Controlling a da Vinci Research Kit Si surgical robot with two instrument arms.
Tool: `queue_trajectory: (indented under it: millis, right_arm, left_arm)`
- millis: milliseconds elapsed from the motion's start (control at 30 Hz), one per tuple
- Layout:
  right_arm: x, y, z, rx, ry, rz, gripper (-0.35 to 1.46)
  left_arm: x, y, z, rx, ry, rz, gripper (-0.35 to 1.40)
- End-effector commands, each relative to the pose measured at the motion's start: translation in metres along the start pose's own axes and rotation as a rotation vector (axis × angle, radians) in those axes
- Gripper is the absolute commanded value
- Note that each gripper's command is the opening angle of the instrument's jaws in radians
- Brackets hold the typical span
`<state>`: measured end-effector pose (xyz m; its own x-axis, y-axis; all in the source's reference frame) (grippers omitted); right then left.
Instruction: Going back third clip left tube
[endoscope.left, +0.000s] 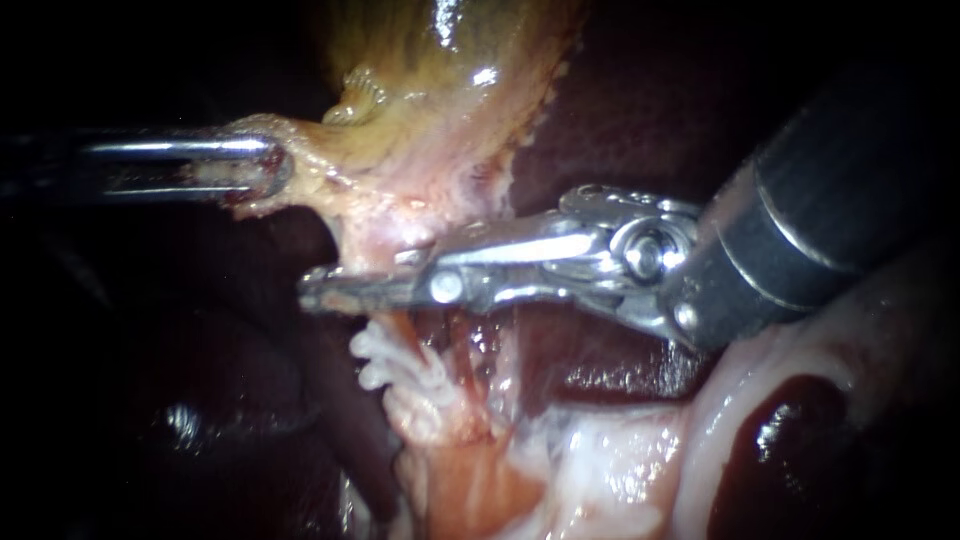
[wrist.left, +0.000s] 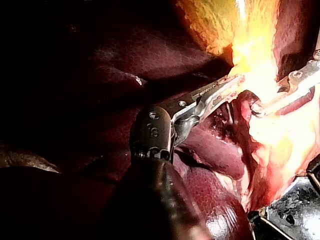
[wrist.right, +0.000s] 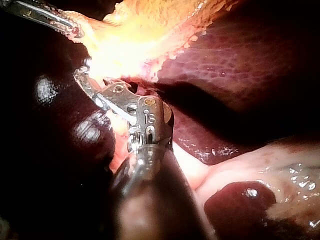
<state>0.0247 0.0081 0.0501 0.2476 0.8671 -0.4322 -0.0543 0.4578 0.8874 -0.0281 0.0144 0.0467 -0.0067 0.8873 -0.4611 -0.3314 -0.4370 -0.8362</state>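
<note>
- The left tube (endoscope.left: 402, 330) runs down from the neck of the gallbladder (endoscope.left: 440, 90). It is a thin pink-orange strand, and the right instrument (endoscope.left: 350, 285) lies straight across it.
- That tube looks soft, wet and slippery, with no stiffness of its own. I'd call it fragile: a pinch or a sideways tug could tear it.
- Just below the crossing sit pale ribbed bands (endoscope.left: 385, 368). They may be clips, but I can't say for sure.
- The safe place to take hold is not the tube at all. It is the thicker yellow edge of the gallbladder, which is exactly where the left instrument (endoscope.left: 265, 170) has it.
- The left instrument comes in level from the left. Its pincer is clamped on that gallbladder edge from both sides, holding the tissue stretched out.
- The right instrument slants in from the upper right. Its wrist is bent so the pincer lies nearly flat, pointing across towards the left instrument.
- The right pincer looks slightly apart, with a slim gap near the hinge. One half passes in front of the tube, and the other slips behind the tissue.
- Backing out calls for a straight pull along its own line, with no twist, so nothing snags.
- The dark liver (wrist.right: 240, 55) lies behind it all, glossy and untouched by either tip.
</note>
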Motion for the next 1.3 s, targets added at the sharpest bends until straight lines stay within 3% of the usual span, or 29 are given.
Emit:
queue_trajectory:
  millis: [33, 67, 133, 200, 500, 733, 1033, 1300]
  right_arm:
    - [-0.0001, 0.0001, 0.0, 0.015, -0.005, -0.024, -0.15]
    - [-0.0001, 0.0002, 0.0, 0.018, -0.007, -0.036, 0.06]
    - [0.0, 0.0004, 0.0003, 0.016, -0.006, -0.041, 0.32]
    - [0.0, 0.0008, 0.0006, 0.014, -0.005, -0.041, 0.41]
    - [-0.002, 0.0042, 0.0012, 0.006, -0.004, -0.089, 0.49]
    - [-0.0037, 0.0059, -0.0003, 0.012, -0.008, -0.21, 0.49]
    - [-0.0057, 0.0052, -0.0049, 0.028, -0.018, -0.448, 0.5]
    - [-0.008, 0.0042, -0.0115, 0.017, -0.019, -0.612, 0.5]
  left_arm:
    - [0.0, 0.0, 0.0, 0.001, 0.0, 0.001, -0.35]
    - [0.0, 0.0001, 0.0, 0.001, 0.0, 0.001, -0.35]
    - [0.0, 0.0001, 0.0, 0.001, 0.0, 0.001, -0.35]
    - [0.0, 0.0001, 0.0, 0.001, 0.0, 0.001, -0.35]
    - [-0.0002, 0.0001, 0.0, 0.001, 0.0, 0.002, -0.35]
    - [-0.0002, 0.0002, -0.0001, 0.001, 0.0, 0.002, -0.35]
    - [-0.0003, 0.0002, -0.0002, 0.001, 0.0, 0.002, -0.35]
    - [-0.0003, 0.0001, -0.0002, 0.001, 0.0, 0.002, -0.35]
